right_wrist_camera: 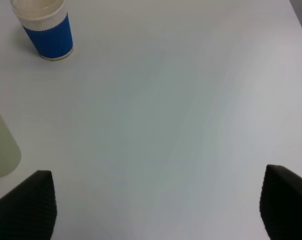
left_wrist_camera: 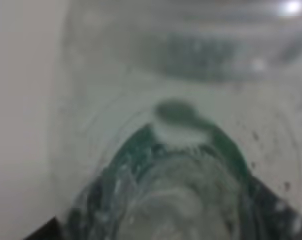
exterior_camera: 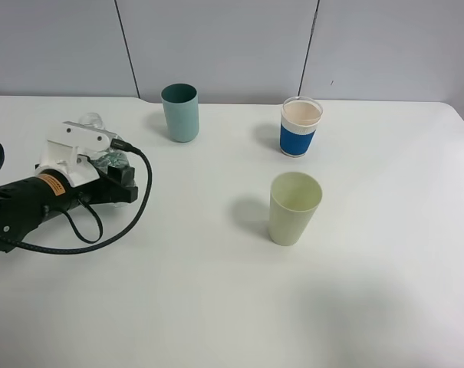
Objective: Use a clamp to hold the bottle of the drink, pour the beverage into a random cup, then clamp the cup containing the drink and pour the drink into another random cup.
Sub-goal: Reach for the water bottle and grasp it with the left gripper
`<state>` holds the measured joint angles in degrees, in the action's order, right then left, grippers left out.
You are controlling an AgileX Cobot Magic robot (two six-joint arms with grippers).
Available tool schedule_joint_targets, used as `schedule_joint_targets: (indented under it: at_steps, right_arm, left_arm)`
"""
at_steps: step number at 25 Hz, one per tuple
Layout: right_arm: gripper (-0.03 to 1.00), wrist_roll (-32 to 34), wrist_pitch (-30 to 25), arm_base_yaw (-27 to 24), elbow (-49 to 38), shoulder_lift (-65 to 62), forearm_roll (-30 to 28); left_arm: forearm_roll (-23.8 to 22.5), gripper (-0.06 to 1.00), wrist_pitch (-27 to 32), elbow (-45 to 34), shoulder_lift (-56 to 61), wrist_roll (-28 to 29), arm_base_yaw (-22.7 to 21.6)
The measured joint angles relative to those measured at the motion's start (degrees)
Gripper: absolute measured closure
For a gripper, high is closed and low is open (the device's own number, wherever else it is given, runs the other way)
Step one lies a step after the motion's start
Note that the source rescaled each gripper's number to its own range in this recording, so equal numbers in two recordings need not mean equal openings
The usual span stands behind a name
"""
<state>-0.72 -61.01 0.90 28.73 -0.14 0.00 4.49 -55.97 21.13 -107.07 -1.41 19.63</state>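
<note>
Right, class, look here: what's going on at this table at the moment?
The left gripper is at a clear bottle on the left of the table; whether it has clamped it is unclear. Three cups stand untouched: a teal cup, a blue-sleeved cup and a pale green cup. The right gripper hangs open over the table.
</note>
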Motion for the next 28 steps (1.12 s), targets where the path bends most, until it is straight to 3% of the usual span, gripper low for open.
schedule_joint_targets:
  at_steps: [10,19,22,28]
  right_arm:
    - [0.46,0.0,0.0,0.0,0.0,0.0,0.0]
    - [0.46,0.0,0.0,0.0,0.0,0.0,0.0]
    - [0.46,0.0,0.0,0.0,0.0,0.0,0.0]
    - [0.46,0.0,0.0,0.0,0.0,0.0,0.0]
  left_arm:
    - [2.6,0.91,0.9,0.0,0.7,0.0,0.0]
    - [9.2,0.91,10.1,-0.1,11.0,-1.8,0.0]
    - [15.0,0.91,13.4,-0.2,15.2,-7.1,0.9]
    - [34.6,0.91,16.2,-0.2,22.9,-26.7,6.3]
